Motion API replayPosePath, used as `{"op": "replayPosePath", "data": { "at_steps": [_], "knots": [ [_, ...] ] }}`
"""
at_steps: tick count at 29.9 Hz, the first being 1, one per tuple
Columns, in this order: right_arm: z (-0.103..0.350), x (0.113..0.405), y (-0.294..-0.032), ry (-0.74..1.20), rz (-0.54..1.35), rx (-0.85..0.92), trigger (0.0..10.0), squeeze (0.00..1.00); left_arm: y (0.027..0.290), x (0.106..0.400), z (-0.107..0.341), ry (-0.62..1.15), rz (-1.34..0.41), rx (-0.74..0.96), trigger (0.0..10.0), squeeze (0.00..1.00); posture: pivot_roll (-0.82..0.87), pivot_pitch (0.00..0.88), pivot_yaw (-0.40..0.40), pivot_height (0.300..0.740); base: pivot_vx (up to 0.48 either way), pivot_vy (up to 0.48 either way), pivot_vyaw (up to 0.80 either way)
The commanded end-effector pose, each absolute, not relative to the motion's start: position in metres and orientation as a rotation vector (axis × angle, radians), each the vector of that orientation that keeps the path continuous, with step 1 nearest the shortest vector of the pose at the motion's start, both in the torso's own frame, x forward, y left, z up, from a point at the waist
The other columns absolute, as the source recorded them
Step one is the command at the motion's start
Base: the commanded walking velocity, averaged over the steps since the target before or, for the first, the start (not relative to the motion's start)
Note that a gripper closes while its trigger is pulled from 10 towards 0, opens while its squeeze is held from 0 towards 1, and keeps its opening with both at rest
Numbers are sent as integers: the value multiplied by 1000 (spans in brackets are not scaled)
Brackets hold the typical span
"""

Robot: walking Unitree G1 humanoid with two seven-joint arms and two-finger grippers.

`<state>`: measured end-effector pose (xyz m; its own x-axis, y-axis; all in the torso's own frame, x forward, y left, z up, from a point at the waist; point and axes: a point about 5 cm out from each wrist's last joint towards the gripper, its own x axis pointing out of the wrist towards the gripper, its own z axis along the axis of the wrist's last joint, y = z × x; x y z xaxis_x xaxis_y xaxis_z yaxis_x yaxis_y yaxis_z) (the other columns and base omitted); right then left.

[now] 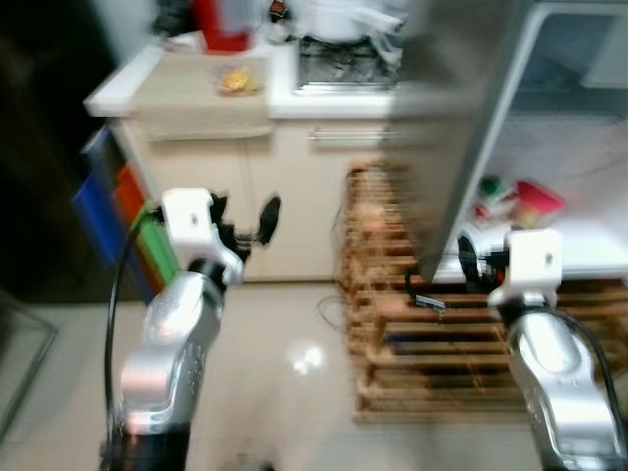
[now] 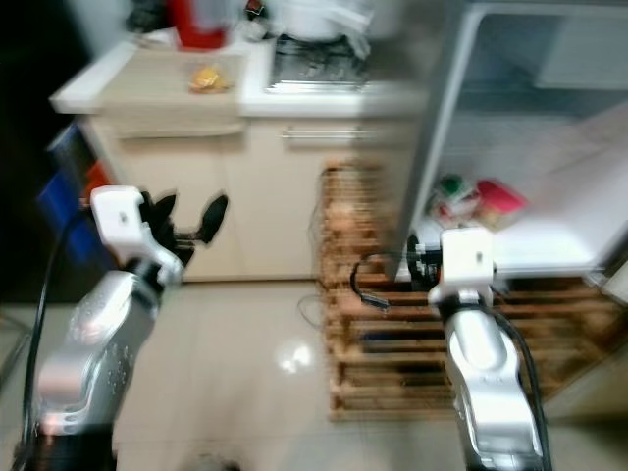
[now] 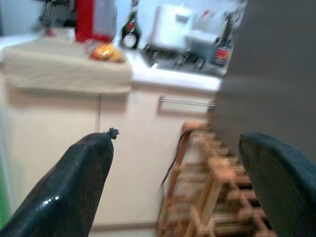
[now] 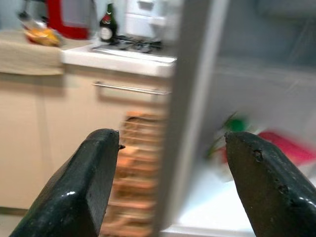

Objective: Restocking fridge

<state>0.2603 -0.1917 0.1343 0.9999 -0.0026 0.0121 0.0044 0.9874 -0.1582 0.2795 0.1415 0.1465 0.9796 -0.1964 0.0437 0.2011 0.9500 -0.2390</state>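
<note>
The fridge stands open on the right, its grey door edge (image 1: 461,128) in front of me and a white shelf (image 1: 589,257) inside. On that shelf lie a red packet (image 1: 538,201) and a green-topped item (image 1: 489,186). My left gripper (image 1: 245,221) is open and holds nothing, raised before the cream cabinet doors (image 1: 285,196). My right gripper (image 4: 173,138) is open and holds nothing, pointing at the door edge (image 4: 190,108) with the fridge shelf beyond. The picture is blurred.
A wooden slatted rack (image 1: 412,334) stands on the floor between cabinet and fridge. On the counter (image 1: 128,88) are a yellow-orange item (image 1: 235,80), a red appliance (image 1: 224,25), a dark bottle (image 3: 131,29) and a stove (image 1: 343,64). Blue, red and green panels (image 1: 108,211) lean at the left.
</note>
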Motion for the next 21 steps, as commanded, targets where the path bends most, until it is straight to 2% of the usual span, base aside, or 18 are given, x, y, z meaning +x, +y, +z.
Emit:
{"op": "replayPosePath", "data": {
  "at_steps": [1,4,11,14,18,21],
  "knots": [
    [137,261,-190,-12,15,-150,10000,0,138,285,154,-31,-198,-238,10000,0,-133,2,46,740,0,0,0],
    [133,263,-189,12,-3,-98,10000,16,143,287,147,1,-146,-196,10000,0,-130,1,46,740,0,0,788],
    [107,254,-199,100,-60,-15,10000,24,165,281,121,124,-126,47,10000,0,-117,0,44,740,0,0,762],
    [102,252,-198,116,-63,-7,10000,35,165,282,125,106,-125,58,10000,0,-109,0,43,740,0,0,744],
    [100,256,-186,104,-25,-9,10000,55,142,285,144,18,-226,-38,10000,0,-106,0,55,740,0,0,731],
    [102,259,-186,90,-33,-6,10000,59,141,286,146,15,-230,-44,10000,0,-105,0,58,740,215,0,721]
  ]
}}
